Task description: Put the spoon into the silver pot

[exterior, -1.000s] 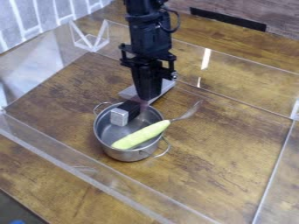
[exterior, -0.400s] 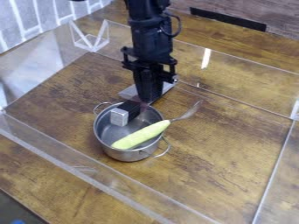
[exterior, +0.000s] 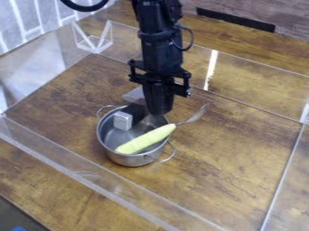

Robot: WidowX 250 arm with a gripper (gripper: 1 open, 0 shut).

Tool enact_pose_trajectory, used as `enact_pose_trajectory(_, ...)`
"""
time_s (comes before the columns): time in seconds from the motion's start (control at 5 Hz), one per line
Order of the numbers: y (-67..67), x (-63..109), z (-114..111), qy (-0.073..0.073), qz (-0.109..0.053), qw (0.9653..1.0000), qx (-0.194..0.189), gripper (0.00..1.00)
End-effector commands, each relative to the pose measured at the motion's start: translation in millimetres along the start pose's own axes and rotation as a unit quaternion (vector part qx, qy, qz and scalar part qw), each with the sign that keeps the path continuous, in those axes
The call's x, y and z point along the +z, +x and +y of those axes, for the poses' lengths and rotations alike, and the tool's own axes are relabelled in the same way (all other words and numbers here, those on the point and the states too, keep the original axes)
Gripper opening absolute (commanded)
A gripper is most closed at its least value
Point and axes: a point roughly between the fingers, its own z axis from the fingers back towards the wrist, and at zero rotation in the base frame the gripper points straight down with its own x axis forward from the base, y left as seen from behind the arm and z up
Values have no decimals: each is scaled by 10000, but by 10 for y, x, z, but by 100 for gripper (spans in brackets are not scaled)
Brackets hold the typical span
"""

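Note:
The silver pot (exterior: 121,159) stands on the wooden table, left of centre. The spoon (exterior: 145,139) lies across it, its yellow-green handle slanting over the opening. A black handle with a shiny end reaches over the pot's far rim. My gripper (exterior: 154,112) points almost straight down over the pot's far rim. Its fingers are shut with nothing visible between them. Its tips hang just above the spoon's upper end and I cannot tell whether they touch it.
A flat grey slab (exterior: 133,96) lies on the table behind the pot, mostly hidden by the gripper. Clear acrylic walls (exterior: 72,176) fence the work area. A clear plastic stand (exterior: 90,36) sits at the back left.

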Motion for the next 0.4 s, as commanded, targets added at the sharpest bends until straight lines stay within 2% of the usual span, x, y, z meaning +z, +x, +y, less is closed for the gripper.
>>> enact_pose_trajectory(0.0, 67, 260, 51, 91, -316, 9993, 161, 0)
enact_pose_trajectory(0.2, 112, 245, 134, 104, -315, 9990, 301, 0)
